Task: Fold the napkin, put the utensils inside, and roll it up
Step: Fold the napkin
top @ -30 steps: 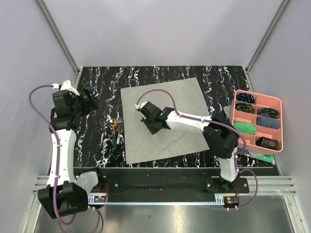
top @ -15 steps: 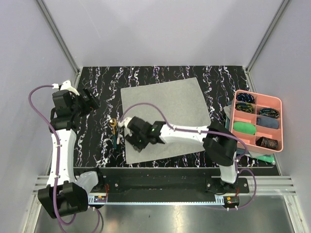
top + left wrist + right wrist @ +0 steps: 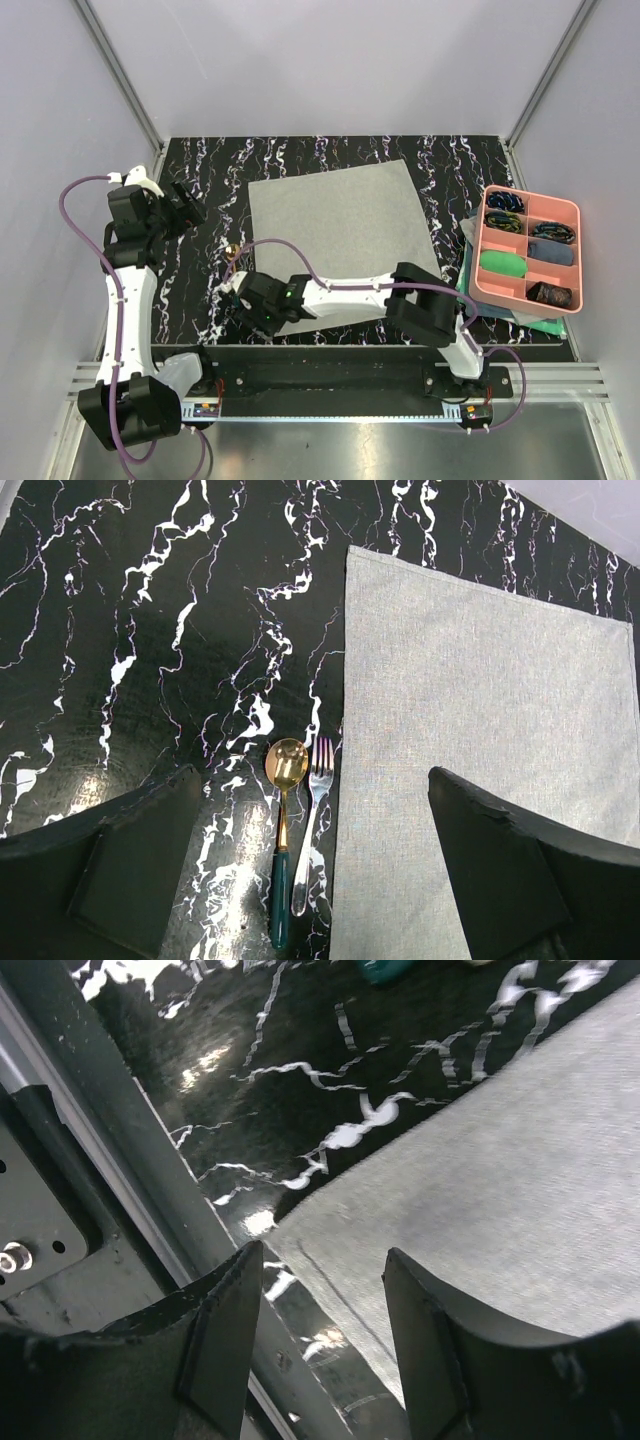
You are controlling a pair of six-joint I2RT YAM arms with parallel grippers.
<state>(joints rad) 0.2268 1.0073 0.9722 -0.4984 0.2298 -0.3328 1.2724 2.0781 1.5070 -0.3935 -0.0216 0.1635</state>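
The napkin (image 3: 340, 225) lies flat and unfolded on the black marble table, also in the left wrist view (image 3: 480, 730). My right gripper (image 3: 252, 315) is low over its near-left corner, open, the corner (image 3: 300, 1230) lying between the fingers (image 3: 225, 1330) with nothing gripped. The utensils lie side by side just left of the napkin: a gold spoon (image 3: 284, 780) with a teal handle and a fork (image 3: 314, 800). From above only the spoon's bowl (image 3: 232, 249) shows past the right arm. My left gripper (image 3: 190, 205) hangs open, high at the left (image 3: 312, 775).
A pink tray (image 3: 575, 250) with filled compartments sits at the right edge on folded teal cloths (image 3: 545, 325). A metal rail (image 3: 100, 1160) runs along the table's near edge, close to the right gripper.
The right arm swept from the napkin's middle to its near-left corner, and its jaws went from shut to open. The left arm and the napkin stayed put.
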